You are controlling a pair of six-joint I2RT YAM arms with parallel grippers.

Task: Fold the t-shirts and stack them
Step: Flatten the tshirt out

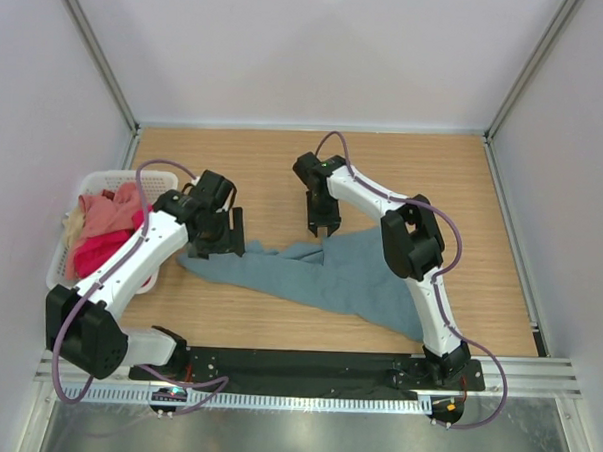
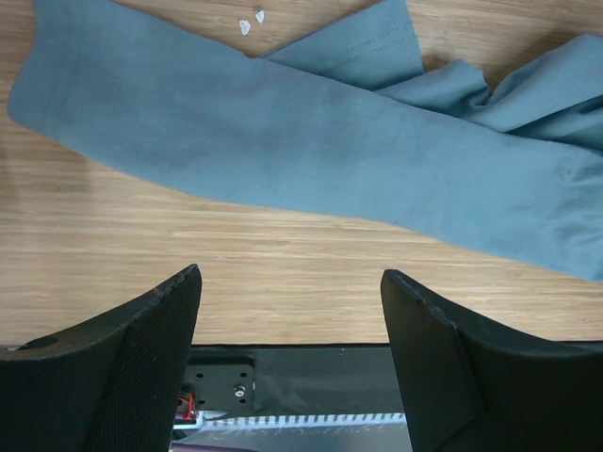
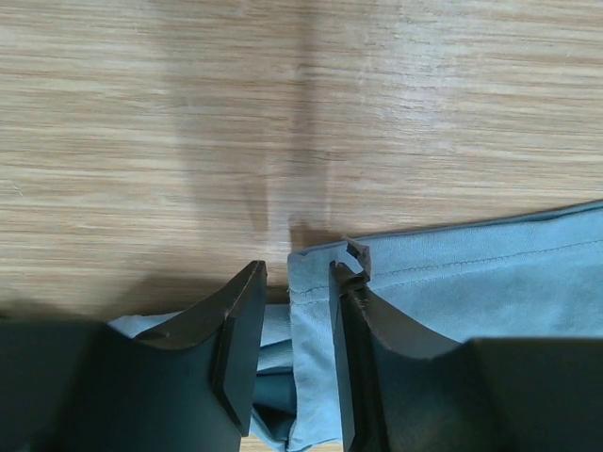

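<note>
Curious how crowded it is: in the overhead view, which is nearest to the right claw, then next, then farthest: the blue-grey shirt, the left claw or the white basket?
1. The grey-teal t-shirt: its edge lies between the fingers of the right gripper.
2. The left gripper: leftward, by the shirt's other end.
3. The white basket: at the far left.

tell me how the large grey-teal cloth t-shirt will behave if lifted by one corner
Probably floppy: the grey-teal cloth t-shirt lies creased and folded over itself, so it should hang and trail from the lifted corner. Likely light: its thin hem curls up at the right gripper. Pushed, it would probably bunch rather than slide.
</note>
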